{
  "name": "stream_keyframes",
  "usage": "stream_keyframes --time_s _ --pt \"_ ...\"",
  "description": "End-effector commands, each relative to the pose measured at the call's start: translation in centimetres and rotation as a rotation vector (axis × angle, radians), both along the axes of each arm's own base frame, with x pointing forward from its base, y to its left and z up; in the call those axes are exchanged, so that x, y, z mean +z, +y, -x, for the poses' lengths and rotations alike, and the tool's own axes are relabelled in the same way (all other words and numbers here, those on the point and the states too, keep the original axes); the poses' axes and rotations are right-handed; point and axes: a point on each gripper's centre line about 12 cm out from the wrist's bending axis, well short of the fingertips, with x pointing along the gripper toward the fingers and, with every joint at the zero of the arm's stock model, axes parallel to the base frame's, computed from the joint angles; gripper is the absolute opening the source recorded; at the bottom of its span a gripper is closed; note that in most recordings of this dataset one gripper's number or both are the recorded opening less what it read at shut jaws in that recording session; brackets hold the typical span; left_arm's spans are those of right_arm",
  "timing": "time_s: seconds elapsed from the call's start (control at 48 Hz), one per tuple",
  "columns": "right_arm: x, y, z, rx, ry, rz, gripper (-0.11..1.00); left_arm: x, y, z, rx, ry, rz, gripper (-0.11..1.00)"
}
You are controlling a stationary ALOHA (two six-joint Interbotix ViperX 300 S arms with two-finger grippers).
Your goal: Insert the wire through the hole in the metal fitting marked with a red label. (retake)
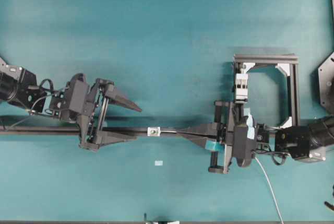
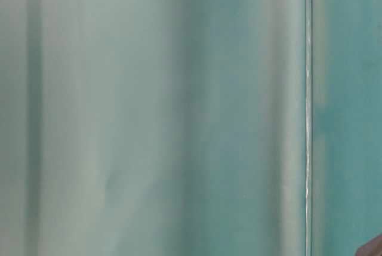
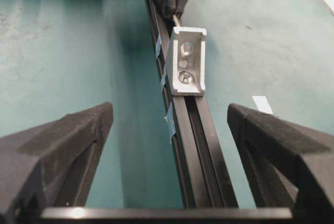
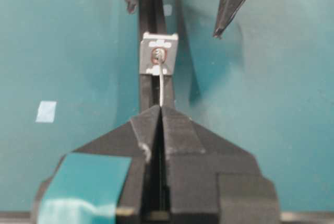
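The metal fitting (image 1: 153,130) is a small silvery bracket on the black rail (image 1: 52,129). Its hole has a reddish rim in the right wrist view. My right gripper (image 1: 182,132) is shut on the thin wire (image 4: 162,85), which runs straight from the fingertips (image 4: 160,108) to the hole of the fitting (image 4: 158,54). Whether it passes through, I cannot tell. The rest of the wire (image 1: 269,182) trails toward the front edge. My left gripper (image 1: 134,124) stands open astride the rail, just left of the fitting (image 3: 187,62), with nothing between its fingers (image 3: 104,114).
A pale-blue tag (image 1: 158,163) lies on the teal table in front of the rail. A black frame (image 1: 293,88) with a white clamp block (image 1: 240,85) stands at the back right. Blue tape bits (image 3: 169,119) stick to the rail. The table-level view is only a teal blur.
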Motion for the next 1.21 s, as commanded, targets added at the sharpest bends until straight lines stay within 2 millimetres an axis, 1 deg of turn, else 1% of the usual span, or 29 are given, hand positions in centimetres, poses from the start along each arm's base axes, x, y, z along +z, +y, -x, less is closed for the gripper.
stream_keyframes --time_s 0.0,0.313,0.605,0.772,1.189 --pt "0.8 0.2 -0.5 -0.003 -0.028 -0.013 0.02 1.0 -0.2 -0.3 -0.005 -0.034 0.008 0.58" --pt "0.7 0.0 -0.9 -0.009 -0.022 -0.017 0.02 1.0 -0.2 -0.4 -0.005 -0.038 0.008 0.58" --pt "0.2 0.1 -1.9 -0.013 -0.016 -0.004 0.02 1.0 -0.3 -0.5 -0.008 -0.038 0.007 0.58" --pt "0.4 0.3 -2.4 -0.010 -0.021 0.007 0.02 1.0 -0.3 -0.5 -0.008 -0.038 0.007 0.58" --pt "0.3 0.1 -3.2 -0.023 -0.026 0.011 0.02 1.2 -0.4 -0.7 -0.011 -0.047 0.009 0.58"
